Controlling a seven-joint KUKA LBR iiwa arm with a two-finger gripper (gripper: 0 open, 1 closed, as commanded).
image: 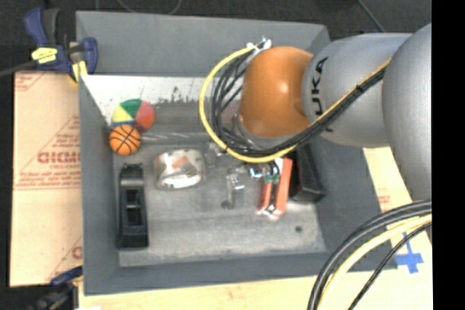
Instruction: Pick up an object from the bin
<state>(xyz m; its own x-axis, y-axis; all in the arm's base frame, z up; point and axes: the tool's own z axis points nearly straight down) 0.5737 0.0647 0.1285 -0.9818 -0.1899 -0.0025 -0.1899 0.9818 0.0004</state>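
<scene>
My gripper [234, 191] hangs low over the bin floor near the middle, under the arm's orange cover. Just left of it lies a clear tape roll [178, 168] with a shiny rim, close to the gripper but apart from it. Just right of it lies a slim orange-red thing [276, 192] with a white end towards the front. A black block [306, 174] rests beside that, partly hidden by the arm.
A black tape dispenser [132, 205] stands along the left wall. A small orange basketball [126, 139] and a ball in red, yellow and green [135, 113] sit in the back left corner. The arm covers the bin's back right part.
</scene>
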